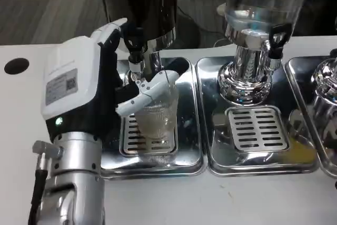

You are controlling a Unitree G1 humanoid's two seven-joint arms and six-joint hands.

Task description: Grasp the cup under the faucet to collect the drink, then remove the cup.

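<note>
So we're in the collecting part of the job right now, I'd say. The left robot hand (pixel 113 72) is up at the faucet above the clear ribbed cup (pixel 156 113), with white fingers (pixel 141 98) closed around the tap, so it's working the tap, not clamped on the cup. The cup sits upright on the slotted grate (pixel 138 139) of the left drip tray (pixel 189 130), right under the faucet (pixel 136 59) of the dark dispenser (pixel 145 9). There looks to be a bit of pale liquid in the bottom of the cup, though the glass is reflective enough that I can't swear to how full it is, and I can't make out a stream coming from the faucet either. Next door there's a clear dispenser (pixel 260 3) on a chrome base over its own tray, untouched. My guess for what comes next: leave the cup standing under the spout until there's enough in it, then draw it out toward the front of the bench (pixel 221 198) without tipping. The faucet hangs close above the rim, so it probably needs to come forward rather than straight up.
</note>
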